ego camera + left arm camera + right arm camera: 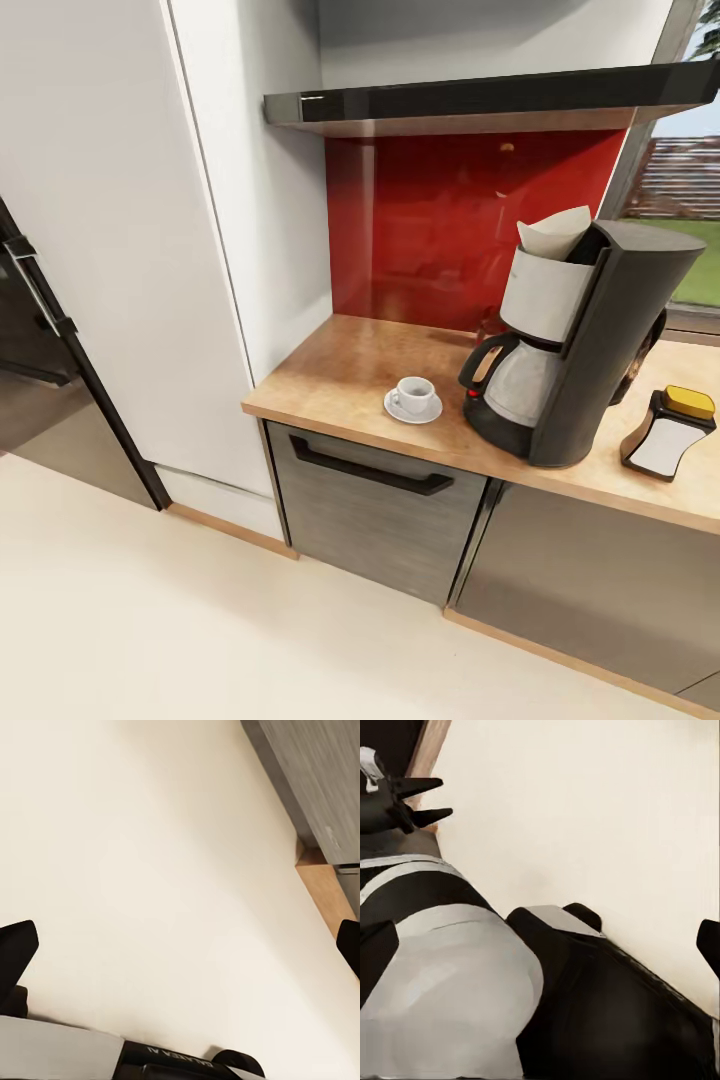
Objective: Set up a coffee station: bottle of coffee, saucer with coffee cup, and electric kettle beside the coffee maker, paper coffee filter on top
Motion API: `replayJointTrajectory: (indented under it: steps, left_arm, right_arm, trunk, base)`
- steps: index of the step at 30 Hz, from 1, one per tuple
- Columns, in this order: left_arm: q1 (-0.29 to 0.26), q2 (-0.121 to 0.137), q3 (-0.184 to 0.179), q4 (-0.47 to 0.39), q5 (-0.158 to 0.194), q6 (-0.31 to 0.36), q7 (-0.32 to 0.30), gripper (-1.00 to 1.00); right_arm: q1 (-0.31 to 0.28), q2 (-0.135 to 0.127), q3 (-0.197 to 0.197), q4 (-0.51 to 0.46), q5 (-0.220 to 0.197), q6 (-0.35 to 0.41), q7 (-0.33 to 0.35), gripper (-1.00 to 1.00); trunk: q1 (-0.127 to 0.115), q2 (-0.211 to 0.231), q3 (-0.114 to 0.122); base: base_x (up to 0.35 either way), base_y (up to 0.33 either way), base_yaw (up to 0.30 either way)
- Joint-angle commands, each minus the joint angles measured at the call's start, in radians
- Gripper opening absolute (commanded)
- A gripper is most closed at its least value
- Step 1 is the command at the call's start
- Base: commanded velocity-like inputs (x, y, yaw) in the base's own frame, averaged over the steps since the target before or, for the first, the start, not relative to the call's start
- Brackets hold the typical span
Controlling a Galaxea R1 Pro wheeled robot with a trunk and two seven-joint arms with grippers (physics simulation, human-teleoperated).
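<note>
The black coffee maker (590, 350) stands on the wooden countertop (330, 375) in the head view, with its glass carafe in front. A white paper filter (553, 232) sticks up from its top. To its left a white cup (414, 394) sits on a white saucer (397, 411). To its right stands the coffee bottle (668, 432), brown with a yellow lid and white label. A dark curved part (645, 355) shows behind the coffee maker; I cannot tell what it is. My left gripper (182, 945) is open over the floor. My right gripper (542, 945) is open above the robot's own body.
A dark shelf (480, 100) hangs over a red backsplash (440, 230). A tall white cabinet (130, 230) and a dark appliance (35, 340) stand at the left. Below the counter is a grey drawer with a black handle (370, 466). Cream floor (200, 630) lies in front.
</note>
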Motion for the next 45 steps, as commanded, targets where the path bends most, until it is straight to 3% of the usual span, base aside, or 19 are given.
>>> replayJointTrajectory:
  steps: [1,6,10,21,45]
  left_arm:
    - [-0.001,0.000,-0.003,0.002,0.004,-0.005,-0.003,1.00]
    - [-0.001,-0.001,-0.003,0.003,0.004,-0.005,-0.003,1.00]
    - [-0.001,-0.001,-0.003,0.004,0.004,-0.005,-0.003,1.00]
    - [-0.001,-0.002,-0.004,0.005,0.004,-0.003,-0.003,1.00]
    - [-0.001,-0.002,-0.003,0.005,0.004,-0.005,0.003,1.00]
  right_arm:
    - [0.000,-0.003,0.004,0.054,-0.012,-0.031,0.025,1.00]
    - [0.006,-0.012,0.000,0.304,-0.012,-0.163,0.138,1.00]
    - [0.007,-0.014,-0.001,0.375,-0.012,-0.195,0.158,1.00]
    - [0.007,-0.015,-0.001,0.393,-0.013,-0.204,0.165,1.00]
    - [0.007,-0.015,-0.001,0.394,-0.013,-0.204,0.166,1.00]
  trunk:
    - [0.000,-0.001,-0.001]
    - [0.000,-0.001,-0.001]
    - [0.000,-0.001,-0.001]
    - [0.000,-0.001,-0.001]
    - [0.000,-0.001,-0.001]
  base:
    - [0.000,0.000,0.000]
    - [0.000,0.000,0.000]
    - [0.000,0.000,0.000]
    - [0.043,0.041,-0.018]
    - [0.008,0.008,-0.272]
